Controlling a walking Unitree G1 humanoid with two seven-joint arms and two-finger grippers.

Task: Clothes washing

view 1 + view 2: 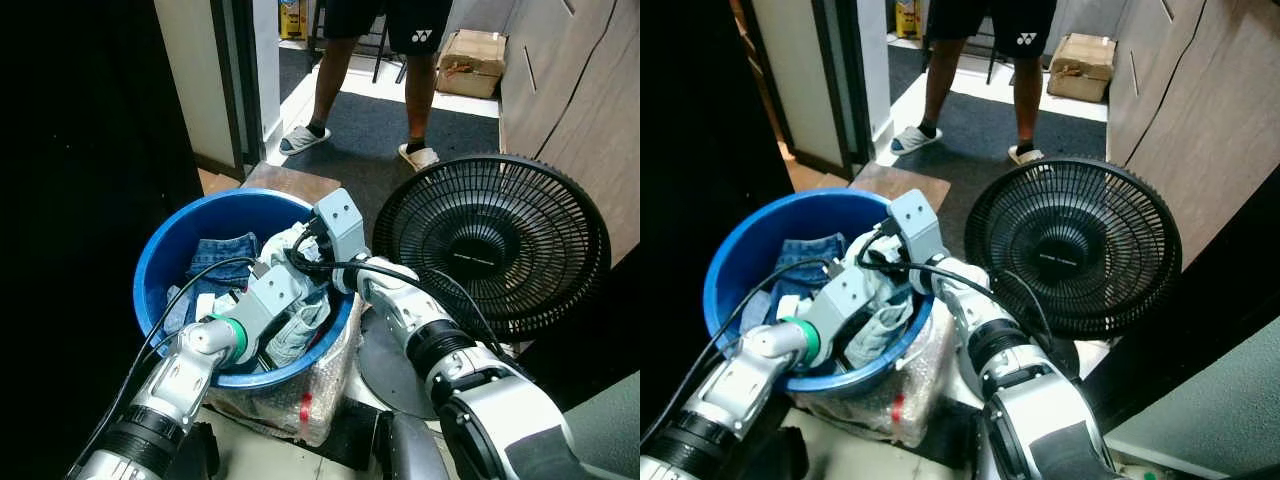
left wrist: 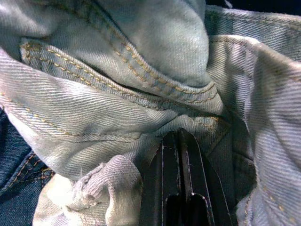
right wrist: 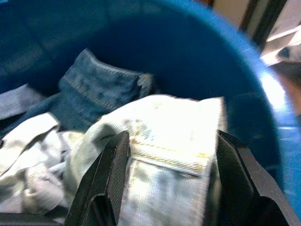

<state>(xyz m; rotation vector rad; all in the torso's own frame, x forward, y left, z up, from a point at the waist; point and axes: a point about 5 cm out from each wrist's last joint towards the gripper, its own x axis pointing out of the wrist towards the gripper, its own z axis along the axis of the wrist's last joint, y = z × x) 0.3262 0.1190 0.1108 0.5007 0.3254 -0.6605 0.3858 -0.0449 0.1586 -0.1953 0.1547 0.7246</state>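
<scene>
Right wrist view: right gripper spread wide around a fold of pale jeans in the blue tub. Left gripper pinched closed, buried in the same denim. Person's shorts bear a Yonex logo.

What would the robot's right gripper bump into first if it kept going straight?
Probably the light denim jeans lying between the right gripper's open fingers, then likely the blue tub's wall behind.

- We see daylight from the doorway brightening the floor ahead.
- Our left side sinks into black shadow.
- The right wrist view is blurred, glare washing out the pale denim.
</scene>
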